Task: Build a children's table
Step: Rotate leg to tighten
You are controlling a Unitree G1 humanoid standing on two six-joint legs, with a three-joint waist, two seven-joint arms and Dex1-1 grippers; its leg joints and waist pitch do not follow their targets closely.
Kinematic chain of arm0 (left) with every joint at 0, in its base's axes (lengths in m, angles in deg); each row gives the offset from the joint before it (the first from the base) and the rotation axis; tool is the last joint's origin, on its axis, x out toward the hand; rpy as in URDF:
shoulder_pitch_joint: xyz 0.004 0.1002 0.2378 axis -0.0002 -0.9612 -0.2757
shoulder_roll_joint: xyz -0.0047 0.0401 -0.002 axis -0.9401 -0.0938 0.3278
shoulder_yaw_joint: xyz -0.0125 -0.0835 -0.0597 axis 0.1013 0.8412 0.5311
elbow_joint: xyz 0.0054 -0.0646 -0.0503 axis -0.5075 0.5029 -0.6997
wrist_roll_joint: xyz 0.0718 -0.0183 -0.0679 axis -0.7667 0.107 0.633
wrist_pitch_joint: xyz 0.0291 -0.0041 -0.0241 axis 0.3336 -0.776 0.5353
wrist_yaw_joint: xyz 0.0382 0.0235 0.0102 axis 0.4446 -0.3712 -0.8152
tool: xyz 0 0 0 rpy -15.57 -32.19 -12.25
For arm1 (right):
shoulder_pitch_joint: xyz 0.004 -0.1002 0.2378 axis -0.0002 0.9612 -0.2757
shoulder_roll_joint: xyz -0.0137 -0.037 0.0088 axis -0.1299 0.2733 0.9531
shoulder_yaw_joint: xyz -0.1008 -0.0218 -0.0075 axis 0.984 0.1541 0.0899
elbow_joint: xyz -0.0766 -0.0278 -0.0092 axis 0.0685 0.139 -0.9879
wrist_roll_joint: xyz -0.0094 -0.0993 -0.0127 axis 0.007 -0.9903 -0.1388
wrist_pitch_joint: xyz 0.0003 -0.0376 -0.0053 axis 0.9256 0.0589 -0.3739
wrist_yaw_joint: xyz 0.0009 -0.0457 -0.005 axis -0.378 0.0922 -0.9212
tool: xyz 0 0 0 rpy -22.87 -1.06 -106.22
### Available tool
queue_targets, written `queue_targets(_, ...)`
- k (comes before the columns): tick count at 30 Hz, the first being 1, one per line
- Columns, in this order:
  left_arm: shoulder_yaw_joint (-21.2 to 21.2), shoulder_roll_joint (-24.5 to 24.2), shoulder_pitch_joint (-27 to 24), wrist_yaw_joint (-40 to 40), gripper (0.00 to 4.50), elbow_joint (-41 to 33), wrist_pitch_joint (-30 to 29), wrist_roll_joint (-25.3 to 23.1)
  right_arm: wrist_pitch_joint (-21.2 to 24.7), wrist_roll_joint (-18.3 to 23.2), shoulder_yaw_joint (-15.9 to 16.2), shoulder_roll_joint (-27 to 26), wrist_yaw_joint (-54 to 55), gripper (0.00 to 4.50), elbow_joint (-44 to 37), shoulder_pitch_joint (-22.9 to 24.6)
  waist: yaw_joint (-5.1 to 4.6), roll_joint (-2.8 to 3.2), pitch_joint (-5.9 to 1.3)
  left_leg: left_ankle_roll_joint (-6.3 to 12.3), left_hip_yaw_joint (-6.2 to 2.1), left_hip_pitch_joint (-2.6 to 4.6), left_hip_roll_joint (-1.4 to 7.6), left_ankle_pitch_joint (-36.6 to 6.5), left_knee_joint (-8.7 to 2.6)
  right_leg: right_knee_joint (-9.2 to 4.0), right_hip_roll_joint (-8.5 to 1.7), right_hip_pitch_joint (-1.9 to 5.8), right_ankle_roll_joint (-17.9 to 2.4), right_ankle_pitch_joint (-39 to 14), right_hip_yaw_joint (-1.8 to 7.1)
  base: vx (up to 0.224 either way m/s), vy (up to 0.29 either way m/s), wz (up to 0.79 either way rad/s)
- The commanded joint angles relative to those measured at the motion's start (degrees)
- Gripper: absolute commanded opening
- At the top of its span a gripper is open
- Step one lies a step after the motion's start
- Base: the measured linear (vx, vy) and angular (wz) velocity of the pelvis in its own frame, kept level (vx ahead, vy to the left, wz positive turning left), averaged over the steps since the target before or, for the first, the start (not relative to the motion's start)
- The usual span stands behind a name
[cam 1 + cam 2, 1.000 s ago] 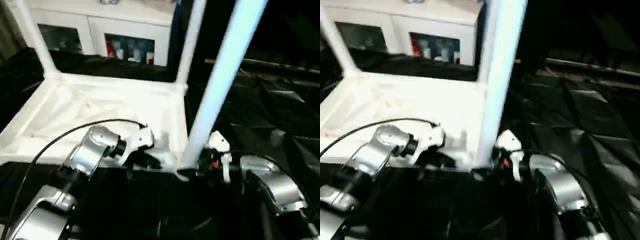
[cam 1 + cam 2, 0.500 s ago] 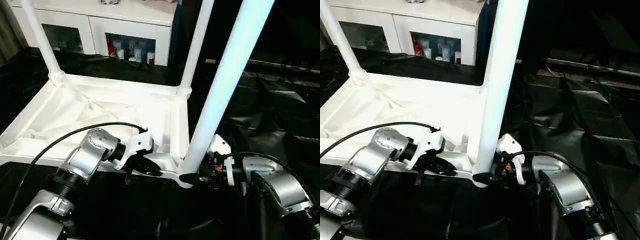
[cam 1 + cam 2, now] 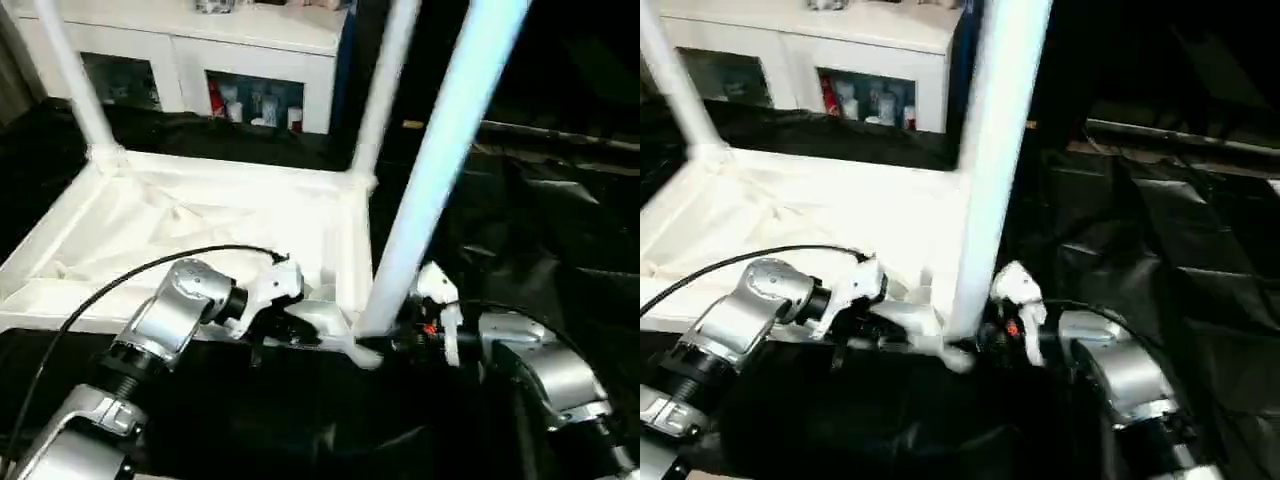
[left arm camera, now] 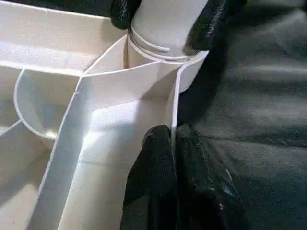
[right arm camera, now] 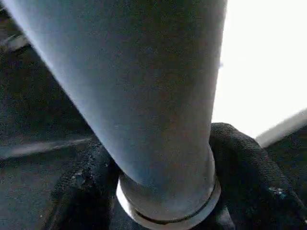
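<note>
The children's table (image 3: 200,230) lies upside down on the black-draped tabletop (image 3: 560,220), its ribbed white plastic underside facing up inside a raised rim. At the far left corner a smooth white tube leg (image 3: 70,80) stands in its round socket; a second leg (image 3: 385,90) stands at the far right corner. Beyond the far edge, a white cabinet (image 3: 250,50) with glazed doors sits close behind.

The left pincer (image 4: 175,139) reaches in over the near edge, its two black fingers (image 4: 158,163) pressed together on the thin upright wall of the rim beside the near right corner socket. A black cable (image 3: 150,262) arcs over the silver left forearm and the ribbed underside.

At that near right corner the third leg (image 3: 440,150), a broad, smooth tube, rises tilted away to the right, its collared foot sitting in the socket. The right pincer (image 5: 168,191) grips this leg just above the collar, one rough-textured black finger (image 5: 240,167) on each side of it.

Right of the table, the cloth lies creased and glossy, stretching open to a dark rail at the far side.
</note>
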Motion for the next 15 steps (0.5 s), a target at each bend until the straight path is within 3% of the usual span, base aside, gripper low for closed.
queue_targets(1, 1.3, 2.3, 0.9, -9.4, 0.0, 3.2, -1.9, -1.7, 0.3, -0.8, 1.7, -3.5, 4.4, 2.51, 3.1, -1.3, 0.18, -0.05, -2.06, -0.13, -0.06, 0.05, 1.23, -13.4, -3.95, -4.73, -3.44, 1.84, -10.3, -14.4, 1.97, 0.0, 0.0, 0.0)
queue_targets(4, 2.8, 4.7, 2.1, -16.2, 0.0, 5.8, -3.2, -2.5, -0.4, -3.2, -0.4, -7.6, 13.9, 2.41, 9.8, -4.1, -0.37, 0.07, -1.94, -1.73, -0.37, -0.04, 1.07, -15.6, -4.23, -5.26, -3.51, 1.68, -8.4, -19.7, 1.82, 0.0, 0.0, 0.0)
queue_targets(7, 3.4, 7.2, 3.4, -21.3, 0.0, 7.7, -4.6, -3.2, -0.2, -3.8, -3.4, -11.3, 22.4, 2.35, 15.2, -7.0, -0.8, 0.06, -1.79, -1.87, -0.49, 0.15, 0.98, -17.8, -4.28, -5.67, -3.4, 1.26, -7.5, -22.7, 1.88, 0.0, 0.0, 0.0)
queue_targets(8, 3.4, 8.2, 4.0, -22.8, 0.0, 8.2, -5.2, -3.4, -0.1, -3.9, -4.6, -12.7, 26.0, 2.23, 17.3, -8.2, -1.06, -0.19, -1.86, -1.98, -0.45, 0.23, 1.03, -18.0, -4.24, -5.8, -3.5, 1.13, -7.4, -23.4, 1.94, 0.0, 0.0, 0.0)
queue_targets(9, 3.4, 9.0, 4.4, -23.8, 0.0, 8.5, -5.5, -3.6, -0.2, -4.2, -5.4, -13.8, 28.6, 2.23, 18.9, -9.1, -1.1, 0.08, -1.87, -2.07, -0.58, 0.26, 0.97, -18.2, -4.32, -5.89, -3.49, 1.07, -7.2, -24.0, 1.9, 0.0, 0.0, 0.0)
queue_targets(10, 3.3, 10.0, 4.9, -25.1, 0.0, 9.0, -5.8, -4.0, -0.5, -4.6, -6.1, -14.9, 31.6, 2.23, 20.7, -10.3, -1.09, -0.19, -1.87, -2.03, -0.58, 0.23, 1.01, -18.3, -4.3, -5.92, -3.46, 1.06, -7.0, -23.9, 1.87, 0.0, 0.0, 0.0)
queue_targets(13, 1.4, 14.7, 6.4, -28.9, 0.0, 10.8, -6.4, -5.5, -4.4, -7.6, -6.0, -19.0, 38.6, 2.23, 28.3, -15.3, -1.26, 0.64, -2.02, -2.87, -0.68, 0.43, 0.96, -18.8, -4.29, -5.83, -3.42, 0.84, -7.2, -22.3, 1.92, 0.0, 0.0, 0.0)
queue_targets(15, 0.8, 15.4, 6.5, -29.1, 0.0, 11.2, -6.3, -5.7, -5.4, -8.3, -5.5, -19.5, 38.8, 2.23, 29.1, -16.0, -1.31, 0.59, -2.08, -2.71, -0.52, 0.33, 1.01, -18.4, -4.29, -5.6, -3.13, 1.0, -8.0, -17.8, 1.99, 0.0, 0.0, 0.0)
